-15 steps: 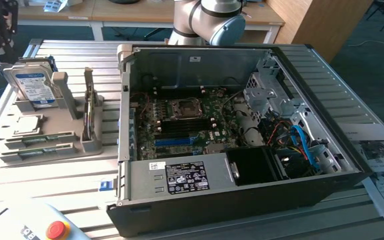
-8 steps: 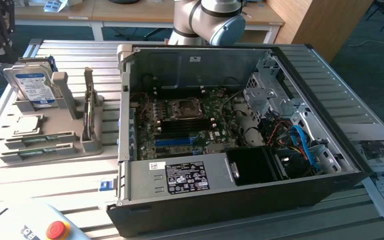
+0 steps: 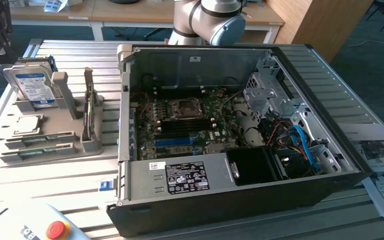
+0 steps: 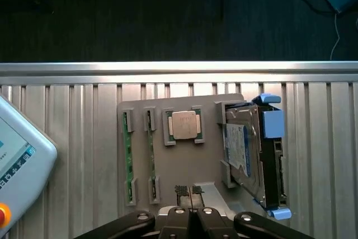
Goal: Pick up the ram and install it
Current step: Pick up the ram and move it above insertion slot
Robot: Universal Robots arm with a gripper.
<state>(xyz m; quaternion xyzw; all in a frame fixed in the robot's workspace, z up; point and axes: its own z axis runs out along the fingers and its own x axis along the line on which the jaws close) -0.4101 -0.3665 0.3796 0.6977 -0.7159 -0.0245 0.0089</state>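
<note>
ram stands on edge in the grey holder on the worktop, beside the open computer case; pincer hovers above, narrowly spread and empty. a clean pick likely needs a straight descent, gripping the stick's middle.

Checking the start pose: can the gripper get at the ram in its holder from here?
Likely yes. The ram sits on edge in the grey holder, uncovered, with a gap to the processor chip; the gripper faces the holder.

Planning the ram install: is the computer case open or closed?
Open: the computer case lies on its side, panel off, motherboard exposed.
</note>
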